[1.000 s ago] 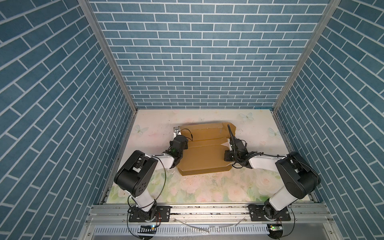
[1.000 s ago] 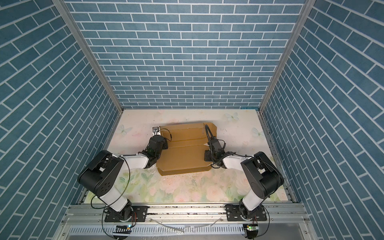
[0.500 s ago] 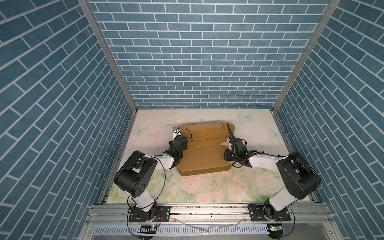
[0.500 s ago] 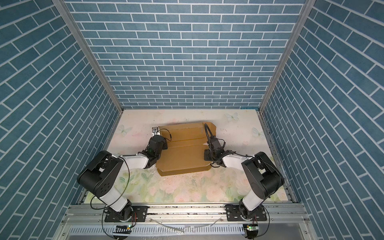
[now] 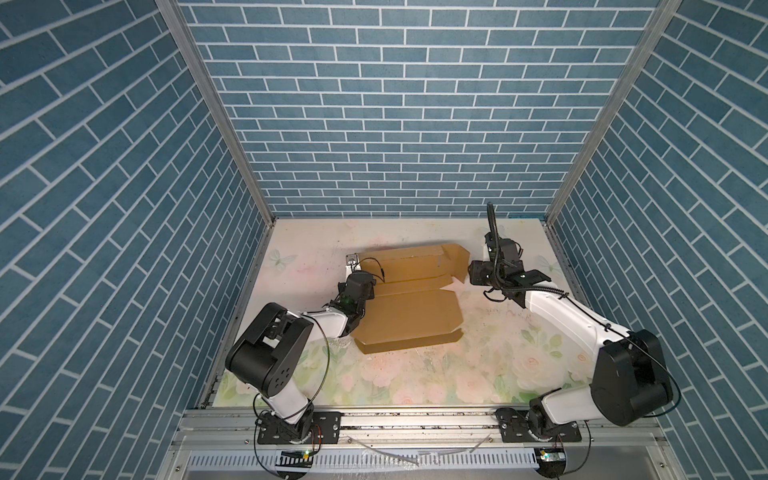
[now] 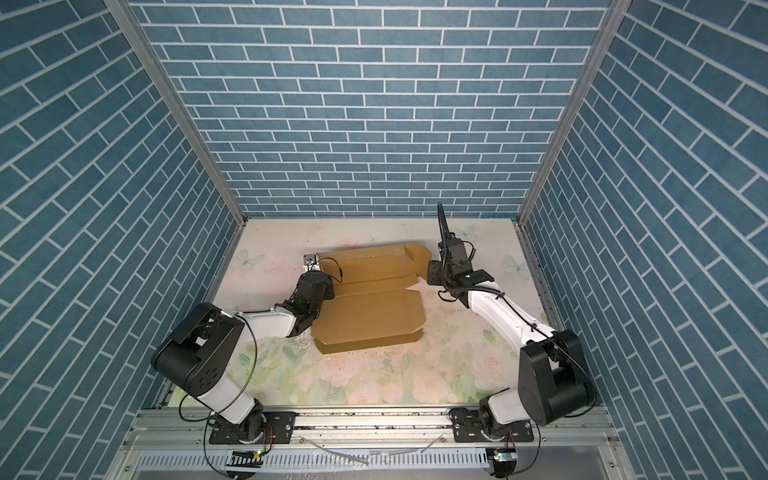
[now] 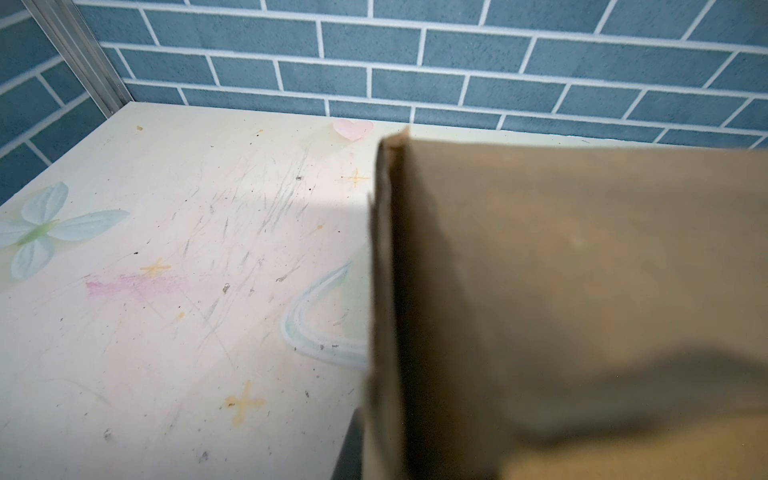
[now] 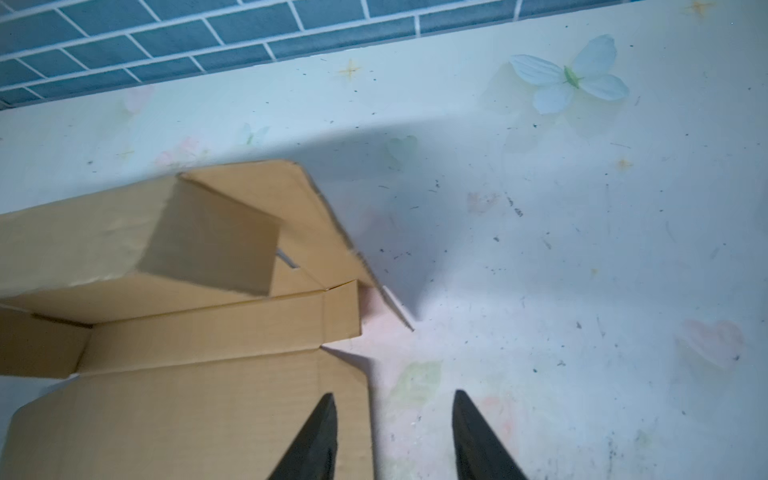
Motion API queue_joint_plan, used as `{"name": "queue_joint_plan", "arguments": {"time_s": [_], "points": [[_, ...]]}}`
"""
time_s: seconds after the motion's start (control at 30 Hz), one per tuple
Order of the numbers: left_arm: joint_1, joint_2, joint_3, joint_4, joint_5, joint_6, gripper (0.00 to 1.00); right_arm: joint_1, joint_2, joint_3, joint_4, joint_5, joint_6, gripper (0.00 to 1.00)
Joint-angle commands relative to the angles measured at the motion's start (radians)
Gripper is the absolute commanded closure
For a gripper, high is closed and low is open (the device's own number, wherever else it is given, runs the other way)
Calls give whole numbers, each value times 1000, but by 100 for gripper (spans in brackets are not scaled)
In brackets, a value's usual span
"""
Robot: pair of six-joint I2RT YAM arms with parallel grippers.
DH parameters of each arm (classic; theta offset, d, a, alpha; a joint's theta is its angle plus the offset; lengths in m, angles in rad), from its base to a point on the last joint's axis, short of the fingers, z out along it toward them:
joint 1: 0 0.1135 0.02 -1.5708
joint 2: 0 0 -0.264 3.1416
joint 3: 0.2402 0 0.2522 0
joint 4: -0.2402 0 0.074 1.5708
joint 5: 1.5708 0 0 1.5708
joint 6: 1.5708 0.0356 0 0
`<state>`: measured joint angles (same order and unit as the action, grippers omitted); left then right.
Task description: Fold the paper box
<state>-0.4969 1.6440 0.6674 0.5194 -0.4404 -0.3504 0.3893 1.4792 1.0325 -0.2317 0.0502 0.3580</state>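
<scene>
Brown cardboard, the half-folded paper box [image 5: 409, 307] lies centrally on the worktop [image 5: 478, 374], nearer its rear edge; left fingers [image 5: 353, 264] clench its left flap, right fingers [image 8: 316, 440] hang released beside its right edge.

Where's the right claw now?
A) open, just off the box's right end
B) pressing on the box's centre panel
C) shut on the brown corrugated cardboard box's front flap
A: the right wrist view shows the right claw with jaws apart and empty, at the right end of the brown corrugated cardboard box.
</scene>
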Motion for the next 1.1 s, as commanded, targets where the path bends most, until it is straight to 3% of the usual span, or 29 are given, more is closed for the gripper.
{"name": "queue_joint_plan", "arguments": {"time_s": [0.0,0.63,1.07], "points": [[-2,-9,-2,-51,12,11,100,-30,80,62,19,-60,-76,51],[-3,23,18,-57,31,11,100,-33,219,83,169,-182,-174,51],[-3,44,50,-68,13,-14,100,-32,209,91,151,-255,-198,85]]}}
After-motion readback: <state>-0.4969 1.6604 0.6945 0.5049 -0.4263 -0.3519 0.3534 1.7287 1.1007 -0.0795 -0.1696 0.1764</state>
